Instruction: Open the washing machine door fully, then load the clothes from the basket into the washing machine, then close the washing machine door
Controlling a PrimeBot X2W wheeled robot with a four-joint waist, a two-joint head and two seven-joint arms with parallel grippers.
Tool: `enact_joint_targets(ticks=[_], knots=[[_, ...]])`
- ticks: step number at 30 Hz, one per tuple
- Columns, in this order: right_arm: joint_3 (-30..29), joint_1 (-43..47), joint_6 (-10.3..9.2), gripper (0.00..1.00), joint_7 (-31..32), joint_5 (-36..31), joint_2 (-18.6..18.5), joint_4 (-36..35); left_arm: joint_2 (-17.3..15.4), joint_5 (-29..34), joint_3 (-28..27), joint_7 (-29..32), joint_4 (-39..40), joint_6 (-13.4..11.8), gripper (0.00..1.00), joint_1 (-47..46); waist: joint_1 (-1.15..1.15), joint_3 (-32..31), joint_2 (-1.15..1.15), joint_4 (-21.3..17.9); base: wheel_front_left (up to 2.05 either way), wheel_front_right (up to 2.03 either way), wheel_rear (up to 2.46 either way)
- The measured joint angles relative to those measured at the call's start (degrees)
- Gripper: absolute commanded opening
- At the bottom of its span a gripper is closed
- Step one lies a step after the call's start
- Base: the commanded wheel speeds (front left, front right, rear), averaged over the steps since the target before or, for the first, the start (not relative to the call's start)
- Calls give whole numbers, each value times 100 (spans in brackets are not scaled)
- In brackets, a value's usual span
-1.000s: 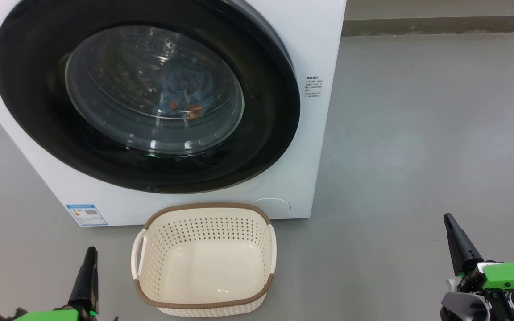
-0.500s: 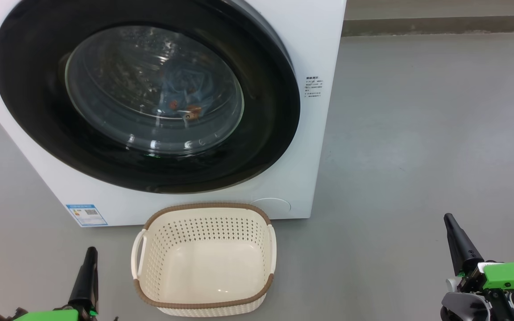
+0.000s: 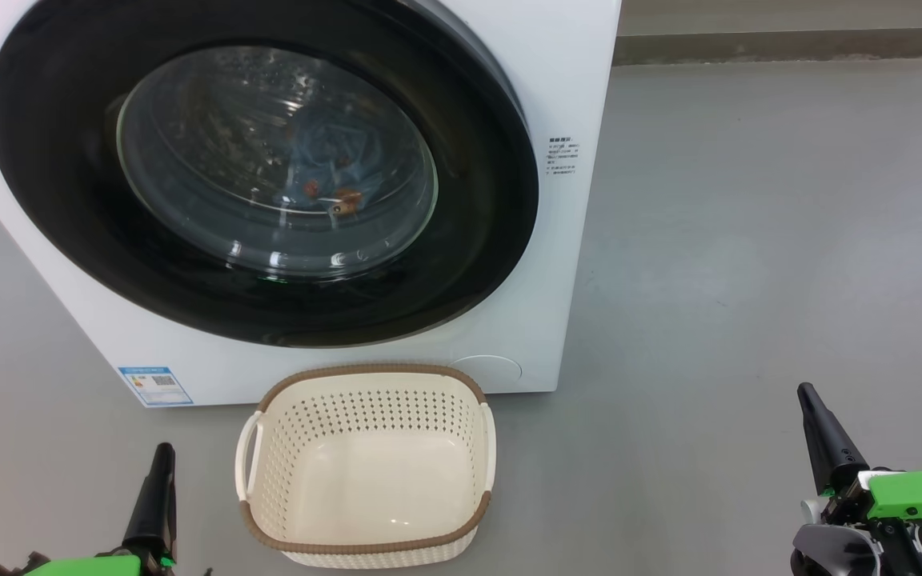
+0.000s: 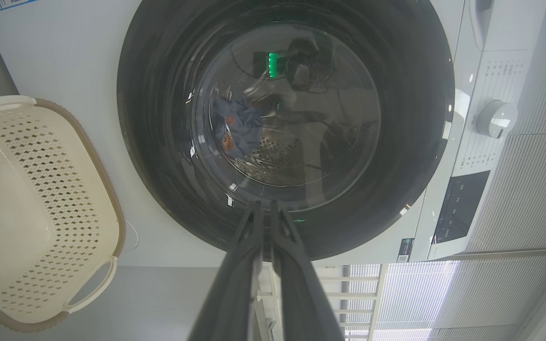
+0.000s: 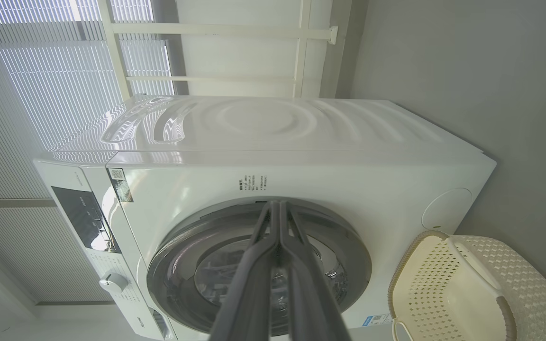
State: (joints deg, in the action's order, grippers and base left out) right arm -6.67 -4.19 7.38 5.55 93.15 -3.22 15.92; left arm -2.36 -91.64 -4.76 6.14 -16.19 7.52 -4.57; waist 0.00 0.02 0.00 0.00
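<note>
Compared with the head pictures of 1 second and half a second ago, nothing has changed: the machine, the basket and both claws are in the same places. The washing machine (image 3: 581,96) is a big white box that stands on the grey floor (image 3: 749,240). In the right wrist view there are window blinds (image 5: 40,71) behind it. The washing machine door (image 3: 53,160), with its wide black rim, lies closed against the front. Beside the door, the left wrist view shows a dark control panel (image 4: 460,203) and a white knob (image 4: 495,118). The basket (image 3: 369,376) stands on the floor just in front of the machine and below the door, between the 2 claws. I cannot tell if it touches the front. Its bare cream bottom shows. Behind the door glass, in the steel drum, lie the clothes (image 3: 333,160), blue fabric with small orange figures. Low on the front there are a small blue label (image 3: 155,386) to the left of the basket and a round cap (image 3: 487,368) to its right. The left claw (image 3: 163,452) is at the lower left of the head view and the right claw (image 3: 807,394) at the lower right. Both are well apart from the door and point up. In each wrist view the 2 dark fingers are pressed together and grasp nothing.
</note>
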Motion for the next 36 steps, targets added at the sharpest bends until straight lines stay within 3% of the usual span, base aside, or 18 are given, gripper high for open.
enact_joint_targets(ticks=[36], knots=[[-55, 0, 0, 0, 1, -34, 16, 0, 0, 0, 0, 0, 0, 0, 0, 0, 0, 0, 0, 0, 0, 0, 0]])
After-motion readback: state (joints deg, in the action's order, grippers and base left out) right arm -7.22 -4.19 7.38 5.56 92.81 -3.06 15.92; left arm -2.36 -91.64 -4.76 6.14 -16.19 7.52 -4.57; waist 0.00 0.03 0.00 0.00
